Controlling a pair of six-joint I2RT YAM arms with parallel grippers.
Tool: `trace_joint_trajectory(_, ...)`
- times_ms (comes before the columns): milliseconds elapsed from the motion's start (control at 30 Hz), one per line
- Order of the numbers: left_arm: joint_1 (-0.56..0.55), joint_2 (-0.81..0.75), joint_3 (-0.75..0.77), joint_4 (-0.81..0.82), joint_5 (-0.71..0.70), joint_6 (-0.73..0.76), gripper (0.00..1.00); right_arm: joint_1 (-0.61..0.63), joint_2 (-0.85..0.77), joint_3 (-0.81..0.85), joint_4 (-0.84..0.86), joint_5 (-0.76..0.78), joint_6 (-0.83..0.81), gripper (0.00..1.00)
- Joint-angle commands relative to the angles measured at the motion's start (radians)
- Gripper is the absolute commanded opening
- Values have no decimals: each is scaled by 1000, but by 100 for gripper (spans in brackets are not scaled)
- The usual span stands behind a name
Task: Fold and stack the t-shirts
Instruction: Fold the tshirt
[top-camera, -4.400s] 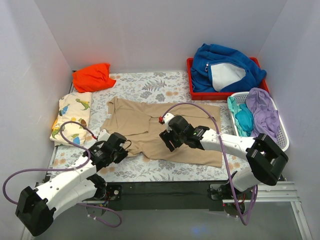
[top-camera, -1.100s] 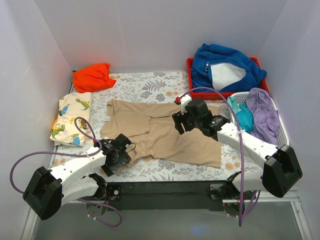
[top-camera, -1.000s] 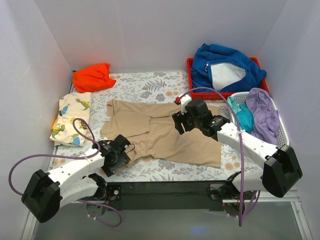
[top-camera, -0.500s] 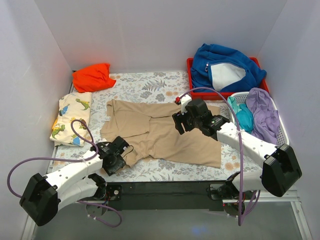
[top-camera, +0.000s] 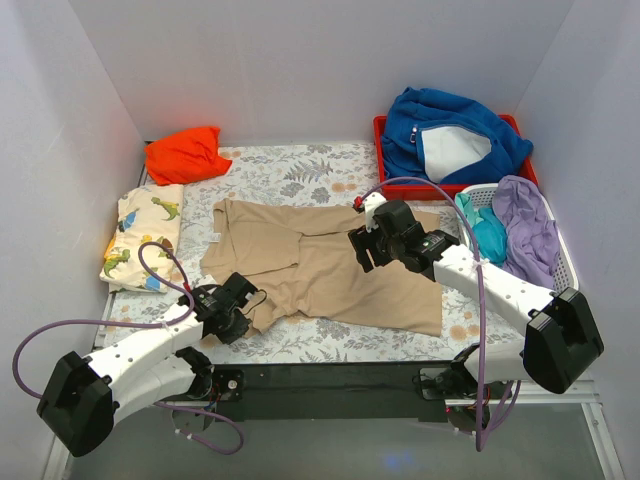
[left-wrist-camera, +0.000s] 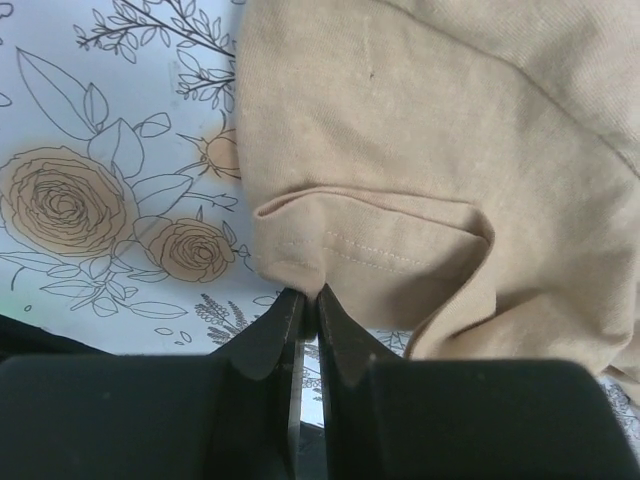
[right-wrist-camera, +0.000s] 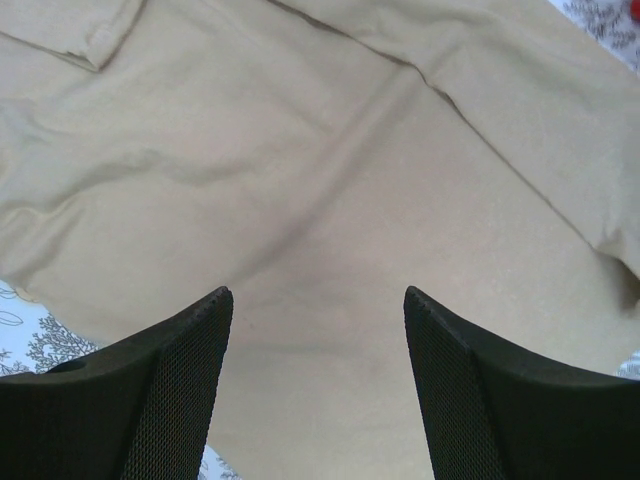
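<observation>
Tan t-shirt (top-camera: 320, 275) spread — floral tablecloth (top-camera: 300, 165), white walls (top-camera: 300, 70).

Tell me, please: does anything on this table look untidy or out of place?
The tan t-shirt lies askew and rumpled, its near hem corner curled where the left gripper pinches it. The orange t-shirt sits crumpled, unfolded, in the far left corner.

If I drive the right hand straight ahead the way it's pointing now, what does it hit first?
The tan shirt. The right hand is open and points down at the middle of the spread cloth, with nothing in between. How high above the cloth it hangs is hard to judge.
</observation>
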Motion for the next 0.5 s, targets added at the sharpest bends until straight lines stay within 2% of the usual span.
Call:
trace_joint_trajectory(0, 2, -17, 42, 2, -10, -140, 3, -13, -25, 42, -109, 80, 69, 75)
trace_joint_trajectory(100, 2, -45, 127, -78, -30, -117, 3, -29, -46, 26, -176, 61, 147, 75)
trace_joint_trajectory(233, 2, -77, 217, -152, -43, -89, 3, -69, -95, -64, -205, -61, 272, 75)
trace_joint_trajectory(467, 2, -174, 233, -264, -21, -67, 6, -88, -239, -248, -236, -80, 551, 75)
